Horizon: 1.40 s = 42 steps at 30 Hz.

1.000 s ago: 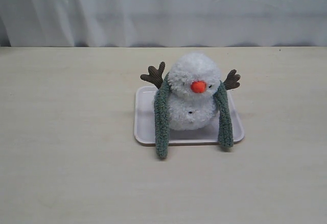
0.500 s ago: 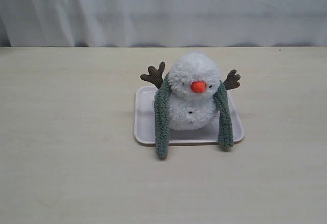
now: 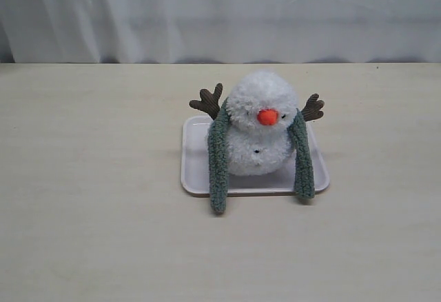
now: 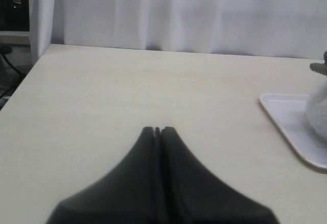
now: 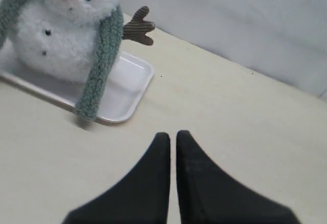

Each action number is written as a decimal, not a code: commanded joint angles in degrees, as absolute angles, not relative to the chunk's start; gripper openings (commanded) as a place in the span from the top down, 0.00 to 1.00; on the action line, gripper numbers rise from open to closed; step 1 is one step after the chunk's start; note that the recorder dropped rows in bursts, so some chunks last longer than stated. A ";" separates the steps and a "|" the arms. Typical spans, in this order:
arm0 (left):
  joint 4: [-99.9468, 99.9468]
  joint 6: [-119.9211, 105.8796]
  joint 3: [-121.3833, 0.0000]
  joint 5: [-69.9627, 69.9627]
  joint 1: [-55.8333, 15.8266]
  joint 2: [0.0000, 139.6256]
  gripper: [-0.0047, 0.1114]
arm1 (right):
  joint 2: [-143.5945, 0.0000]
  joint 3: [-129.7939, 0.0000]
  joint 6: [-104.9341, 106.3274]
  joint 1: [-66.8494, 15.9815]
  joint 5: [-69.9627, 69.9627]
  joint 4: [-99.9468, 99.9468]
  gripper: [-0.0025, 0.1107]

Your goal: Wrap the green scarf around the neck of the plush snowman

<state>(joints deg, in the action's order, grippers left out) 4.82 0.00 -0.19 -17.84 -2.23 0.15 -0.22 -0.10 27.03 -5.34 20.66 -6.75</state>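
Note:
The plush snowman [image 3: 258, 133] stands upright on a white tray [image 3: 195, 171], with its orange nose toward the camera and brown twig arms spread. The green scarf [image 3: 218, 164] lies behind its neck, and both ends hang down the front, one on each side, past the tray's front edge. The right wrist view shows the snowman [image 5: 61, 24] with one scarf end [image 5: 99, 65] draped to the tray [image 5: 127, 88]. My right gripper [image 5: 172, 133] is shut, empty, over bare table short of the tray. My left gripper [image 4: 158, 129] is shut, empty, far from the tray [image 4: 286, 127].
The pale wooden table [image 3: 89, 178] stretches wide around the tray. A white curtain [image 3: 220, 12] hangs behind the far edge. The table's side edge and dark gear [image 4: 10, 55] show in the left wrist view. Neither arm appears in the exterior view.

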 commanded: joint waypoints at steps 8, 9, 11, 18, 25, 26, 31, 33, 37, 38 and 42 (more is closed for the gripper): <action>4.61 0.00 0.00 -17.46 -2.67 0.00 0.96 | 0.00 0.00 13.00 -4.87 20.40 -6.65 0.94; 4.61 0.00 0.00 -17.46 -2.67 0.00 0.96 | 0.00 0.00 13.00 -4.87 20.40 -6.65 0.94; 4.61 0.00 0.00 -17.46 -2.67 0.00 0.96 | 0.00 0.00 13.00 -4.87 20.40 -6.65 0.94; 4.61 0.00 0.00 -17.46 -2.67 0.00 0.96 | 0.00 0.00 12.84 -4.87 19.61 -0.37 0.94; 4.61 0.00 0.00 -17.46 -2.67 0.00 0.96 | 0.00 0.00 10.54 -4.87 19.61 -5.75 0.94; 4.61 0.00 0.00 -17.46 -2.67 0.00 0.96 | 0.00 0.00 10.54 -4.87 19.61 -8.73 0.94; 4.61 0.00 0.00 -17.46 -2.67 0.00 0.96 | 0.00 0.00 10.54 -4.87 19.61 -13.00 0.94; 4.61 0.00 0.00 -17.46 -2.67 0.00 0.96 | 0.00 0.00 10.54 -4.87 19.61 -13.00 0.94; 4.61 0.00 0.00 -17.46 -2.67 0.00 0.96 | 0.00 0.00 10.54 -4.87 19.95 -12.02 0.94; 4.61 0.00 0.00 -17.46 -2.67 0.00 0.96 | 0.00 0.00 10.54 -4.87 19.95 -10.63 0.94; 4.61 0.00 0.00 -17.46 -2.67 0.00 0.96 | 0.00 0.00 10.54 -4.87 19.83 -4.94 0.94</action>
